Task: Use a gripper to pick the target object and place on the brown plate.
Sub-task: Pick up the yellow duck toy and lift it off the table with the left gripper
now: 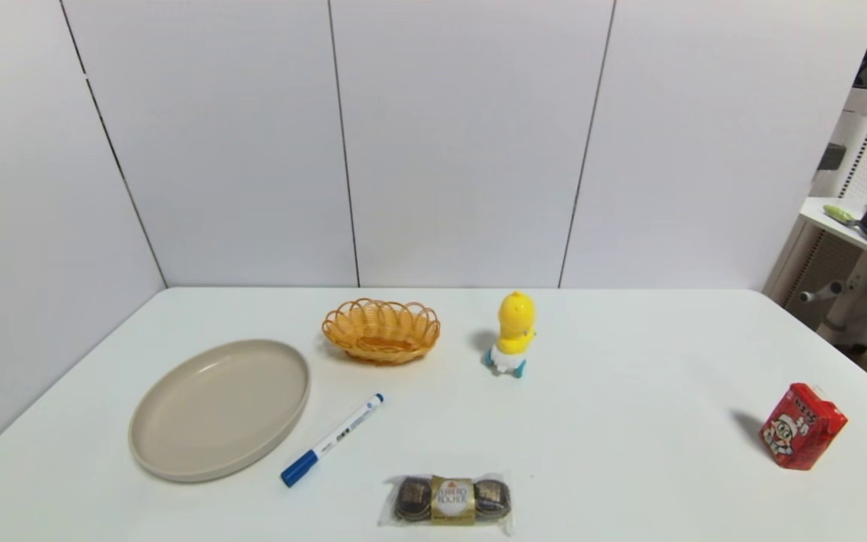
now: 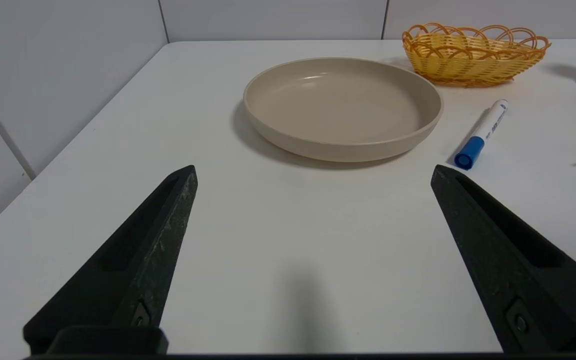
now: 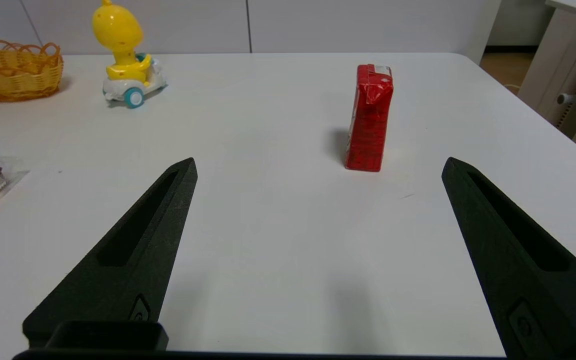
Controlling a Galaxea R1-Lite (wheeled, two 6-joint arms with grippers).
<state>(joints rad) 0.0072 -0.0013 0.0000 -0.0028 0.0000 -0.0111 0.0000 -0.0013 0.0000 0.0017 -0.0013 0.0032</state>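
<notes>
The yellow duck toy (image 1: 512, 334) with a white body and blue wheels stands upright at the table's far middle; it also shows in the right wrist view (image 3: 125, 60). The beige-tan plate (image 1: 177, 444) lies empty at the left and shows in the left wrist view (image 2: 343, 145). Neither arm shows in the head view. My left gripper (image 2: 313, 172) is open and empty over bare table, short of the plate. My right gripper (image 3: 318, 167) is open and empty, short of the red carton, with the duck far off to one side.
An orange woven basket (image 1: 381, 330) sits between the plate and the duck. A blue-capped marker (image 1: 332, 439) lies beside the plate. A pack of chocolates (image 1: 451, 499) lies near the front edge. A red carton (image 1: 802, 426) stands at the right. White wall panels close the back and left.
</notes>
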